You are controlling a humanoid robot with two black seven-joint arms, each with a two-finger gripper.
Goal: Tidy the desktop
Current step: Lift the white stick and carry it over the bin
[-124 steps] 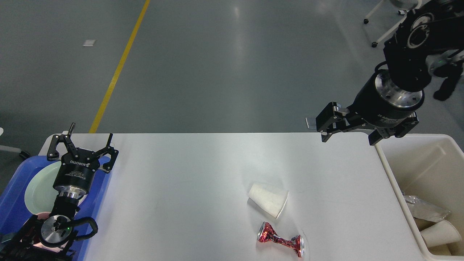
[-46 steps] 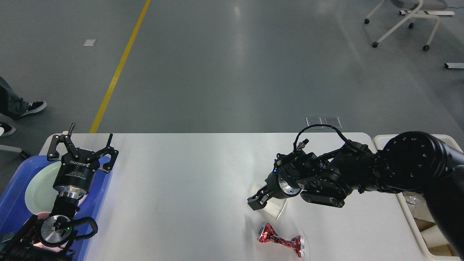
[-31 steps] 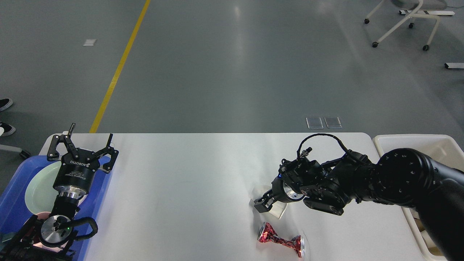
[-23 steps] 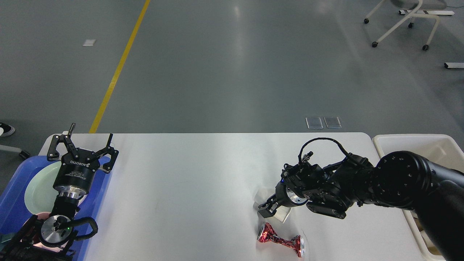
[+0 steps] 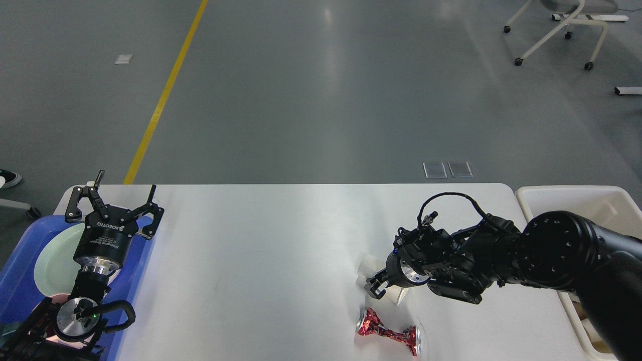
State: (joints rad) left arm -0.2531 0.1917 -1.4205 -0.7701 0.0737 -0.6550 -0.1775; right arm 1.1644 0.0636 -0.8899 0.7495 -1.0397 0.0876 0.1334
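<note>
The white desktop point(image 5: 261, 260) holds a white paper cup point(image 5: 367, 264) lying on its side and a crushed red can point(image 5: 387, 332) just in front of it. My right gripper point(image 5: 377, 286) is low on the cup, with one dark finger point(image 5: 373, 289) at the cup's near side. The other finger is hidden behind the wrist, so its grip cannot be told. My left gripper point(image 5: 125, 193) is open and empty, held above the right edge of the blue tray point(image 5: 20, 260).
A pale green plate point(image 5: 52, 260) lies in the blue tray at the desktop's left end. A cream plastic bin point(image 5: 567, 189) stands against the desktop's right end, mostly hidden by my right arm. A wheeled chair point(image 5: 556, 30) stands on the floor far right.
My right arm came down from high above the desktop to the paper cup. Over the last second gripper and cup have shifted a little to the right. The left arm has not moved.
</note>
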